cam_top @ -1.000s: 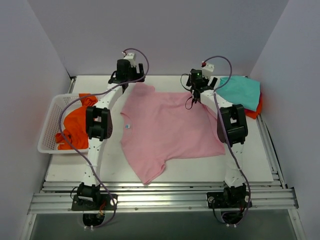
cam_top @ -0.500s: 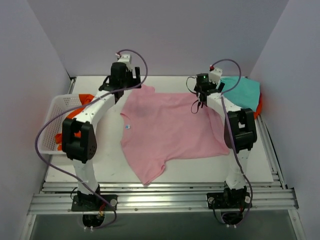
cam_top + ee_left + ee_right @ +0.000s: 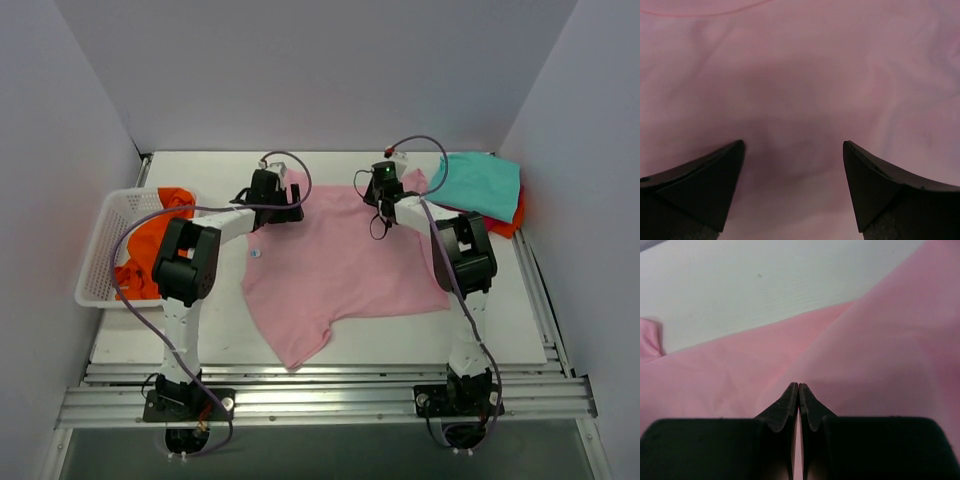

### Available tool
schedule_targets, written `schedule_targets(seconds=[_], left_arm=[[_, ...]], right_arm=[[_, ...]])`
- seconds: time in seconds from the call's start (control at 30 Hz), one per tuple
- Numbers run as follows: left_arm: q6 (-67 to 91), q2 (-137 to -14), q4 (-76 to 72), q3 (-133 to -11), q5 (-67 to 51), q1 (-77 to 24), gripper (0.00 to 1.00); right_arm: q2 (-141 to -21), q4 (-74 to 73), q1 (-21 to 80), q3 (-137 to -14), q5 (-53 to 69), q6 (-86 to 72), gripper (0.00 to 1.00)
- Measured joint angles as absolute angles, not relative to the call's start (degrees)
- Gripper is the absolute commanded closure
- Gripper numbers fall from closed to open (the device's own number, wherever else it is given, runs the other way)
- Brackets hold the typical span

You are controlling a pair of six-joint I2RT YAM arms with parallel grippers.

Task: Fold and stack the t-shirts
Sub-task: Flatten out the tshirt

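A light pink t-shirt [image 3: 330, 260] lies spread flat across the middle of the table. My left gripper [image 3: 292, 208] [image 3: 792, 145] hovers open just over its upper left part, with only pink cloth [image 3: 800, 75] under the wide-apart fingers. My right gripper [image 3: 377, 192] [image 3: 798, 385] is at the shirt's far edge near the right sleeve, shut with nothing in it above the pink cloth [image 3: 880, 340]. A teal t-shirt [image 3: 480, 185] lies folded at the back right on top of a red one [image 3: 510, 222]. An orange t-shirt [image 3: 150, 250] is bunched in the basket.
The white mesh basket [image 3: 98, 255] stands at the table's left edge. The folded stack sits close to the right wall. Bare white table [image 3: 740, 285] shows beyond the pink shirt's far edge, and more along the front below its hem.
The right gripper has shut empty above the pink shirt. The left gripper has swung right and down from the table's back onto the shirt's upper left, still open.
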State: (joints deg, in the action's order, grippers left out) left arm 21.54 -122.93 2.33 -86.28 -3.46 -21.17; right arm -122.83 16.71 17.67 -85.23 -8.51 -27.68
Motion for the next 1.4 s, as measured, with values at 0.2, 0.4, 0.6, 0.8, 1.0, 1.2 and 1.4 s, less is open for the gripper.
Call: schedule_targets(seconds=[0.2, 0.4, 0.6, 0.8, 1.0, 1.2, 1.4], left_arm=[[22.2, -125.1, 4.9, -88.6, -2.5, -21.1, 0.1], [20.3, -126.5, 13.0, -93.7, 0.9, -18.4, 0.1], [17.5, -131.9, 21.2, -104.7, 4.2, -13.7, 0.09], [15.2, -140.3, 28.3, -118.8, 5.3, -12.1, 0.09], [14.4, -144.4, 33.9, -127.7, 5.3, -11.5, 0.09], [14.3, -150.1, 40.9, -139.1, 7.9, -11.3, 0.09], [11.9, -155.5, 48.0, -149.6, 16.0, -12.0, 0.04]], right_arm=[[-127.8, 16.7, 17.6, -85.4, -6.6, -28.4, 1.0], [-128.0, 16.8, 16.9, -85.7, -6.7, -28.6, 1.0], [-128.0, 16.8, 16.4, -85.6, -7.1, -29.1, 1.0], [-128.0, 16.5, 16.2, -85.7, -7.9, -29.1, 1.0], [-128.0, 16.2, 16.2, -85.7, -9.0, -29.0, 1.0], [-127.7, 16.0, 16.1, -85.7, -9.0, -29.3, 0.67], [-121.7, 13.4, 16.0, -81.7, -9.2, -29.6, 0.36]])
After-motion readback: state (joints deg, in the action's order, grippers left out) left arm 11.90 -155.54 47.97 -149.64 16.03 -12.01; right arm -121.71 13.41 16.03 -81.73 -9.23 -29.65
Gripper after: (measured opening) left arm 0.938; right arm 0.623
